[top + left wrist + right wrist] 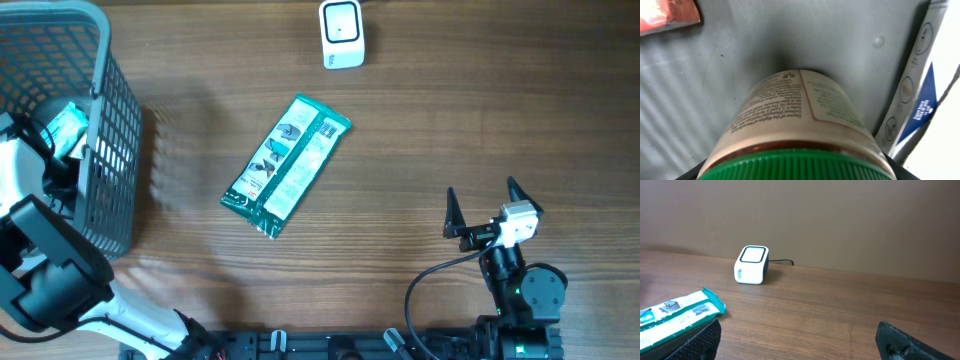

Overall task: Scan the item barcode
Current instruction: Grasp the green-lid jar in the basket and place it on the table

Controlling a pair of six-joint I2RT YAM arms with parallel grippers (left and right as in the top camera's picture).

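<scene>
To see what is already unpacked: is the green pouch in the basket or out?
Out. The pouch lies flat on the table, right of the basket and apart from it.

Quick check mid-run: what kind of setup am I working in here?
Probably a mock shop checkout on a wooden table: a small white barcode scanner on the far side, a grey mesh basket at the left, and a teal packet lying between them.
</scene>
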